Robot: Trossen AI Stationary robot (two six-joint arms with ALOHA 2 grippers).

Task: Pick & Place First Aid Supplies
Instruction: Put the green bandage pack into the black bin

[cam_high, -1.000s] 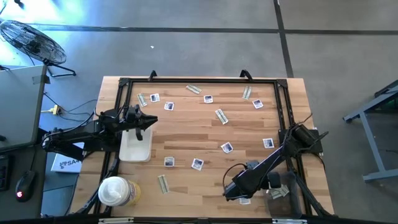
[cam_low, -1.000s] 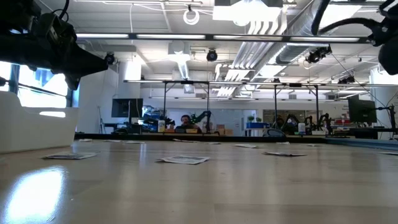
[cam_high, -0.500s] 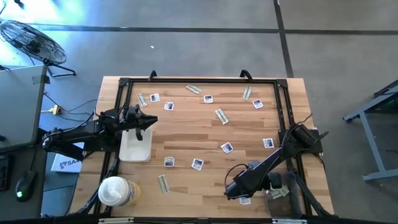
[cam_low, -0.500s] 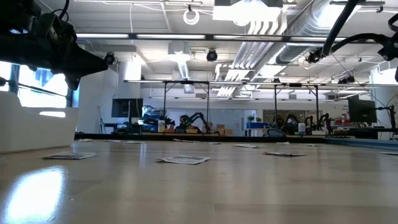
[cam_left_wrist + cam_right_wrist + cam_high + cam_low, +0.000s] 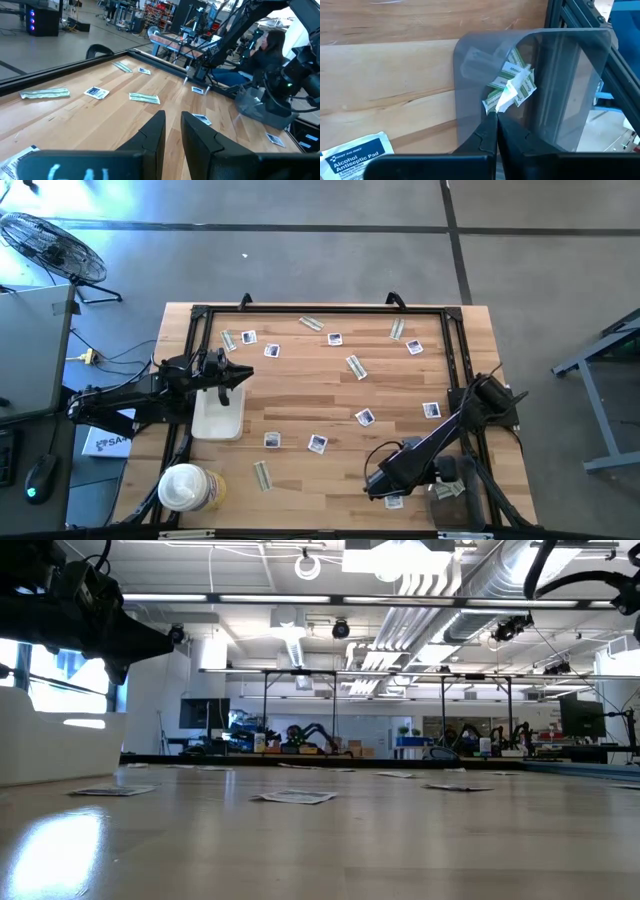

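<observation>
Square white packets, such as one [image 5: 364,417], and pale grey-green strips, such as one [image 5: 355,367], lie flat and scattered on the wooden table. In the low view, packets [image 5: 295,797] lie flat on the wood. My right gripper [image 5: 494,119] is shut on a strip over a translucent grey tray [image 5: 570,85] at the near right corner; more strips [image 5: 516,70] lie in that tray. A white packet [image 5: 355,156] lies beside it. My left gripper [image 5: 240,373] hovers over the white tray [image 5: 218,418], slightly open and holding nothing. My right gripper pinches one end of a pale strip [image 5: 495,104] between its two fingertips. The strip reaches forward from the fingertips over the grey tray and the strips lying in it; whether its far end touches them I cannot tell.
A round white-lidded tub [image 5: 183,487] stands at the near left corner. A black frame rail [image 5: 320,310] runs around the table. The right arm's link [image 5: 440,438] crosses the near right part of the table. Bare wood [image 5: 300,395] lies mid-table.
My right arm has shifted a little toward the table's right edge, over the grey tray. The left arm has stayed still.
</observation>
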